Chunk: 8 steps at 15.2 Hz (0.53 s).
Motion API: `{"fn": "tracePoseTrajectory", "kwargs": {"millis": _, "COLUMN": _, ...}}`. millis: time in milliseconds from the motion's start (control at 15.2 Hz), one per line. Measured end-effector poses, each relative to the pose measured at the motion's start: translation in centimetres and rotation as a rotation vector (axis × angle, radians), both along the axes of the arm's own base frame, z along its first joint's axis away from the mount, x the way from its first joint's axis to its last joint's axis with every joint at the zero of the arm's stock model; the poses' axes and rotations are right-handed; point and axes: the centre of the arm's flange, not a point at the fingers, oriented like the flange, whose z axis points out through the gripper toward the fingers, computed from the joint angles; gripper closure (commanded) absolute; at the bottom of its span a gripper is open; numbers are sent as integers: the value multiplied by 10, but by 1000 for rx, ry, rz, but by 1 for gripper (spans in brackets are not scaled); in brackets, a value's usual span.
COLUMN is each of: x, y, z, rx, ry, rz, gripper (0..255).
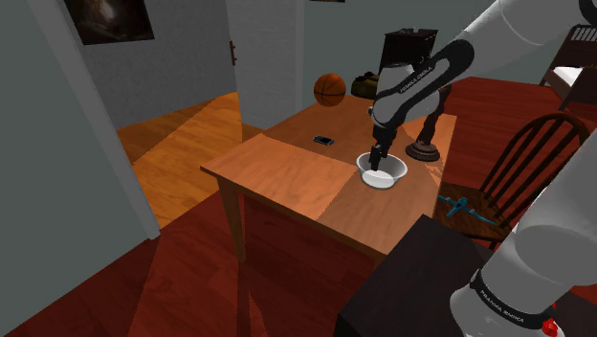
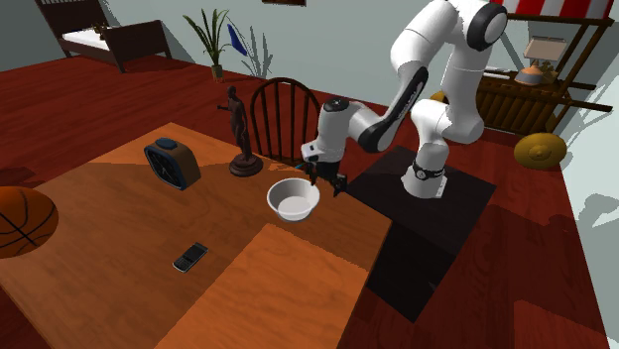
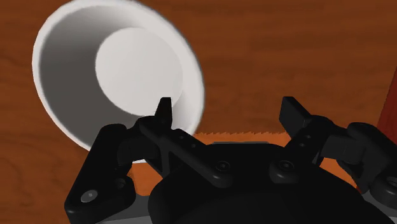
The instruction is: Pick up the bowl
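A plain white bowl (image 1: pixel 384 174) (image 2: pixel 294 200) stands upright on the wooden table (image 1: pixel 287 177), near the edge closest to the stand. My black gripper (image 1: pixel 379 156) (image 2: pixel 326 181) (image 3: pixel 229 114) points down at the bowl's rim on the stand's side, and it is open. In the wrist view the bowl (image 3: pixel 114 70) lies partly under one finger. That fingertip (image 3: pixel 165 109) shows over the bowl's inner wall, while the other fingertip (image 3: pixel 294 113) is over bare table outside the rim. Nothing is clasped.
On the table are a dark figurine (image 2: pixel 241 139) close behind the bowl, a clock (image 2: pixel 171 165), a phone (image 2: pixel 189 258) and a basketball (image 2: pixel 20 220). A wooden chair (image 2: pixel 283 111) stands at the table's side. The black stand (image 1: pixel 411 287) abuts the table.
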Motion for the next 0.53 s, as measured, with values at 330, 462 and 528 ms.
{"fn": "tracePoseTrajectory", "kwargs": {"millis": 330, "x": 14, "y": -19, "z": -34, "rx": -27, "ry": 8, "rz": 13, "gripper": 0}}
{"fn": "tracePoseTrajectory", "kwargs": {"millis": 462, "x": 14, "y": -21, "z": -45, "rx": -28, "ry": 8, "rz": 14, "gripper": 0}}
{"fn": "tracePoseTrajectory", "kwargs": {"millis": 528, "x": 14, "y": -21, "z": -50, "rx": -28, "ry": 8, "rz": 14, "gripper": 0}}
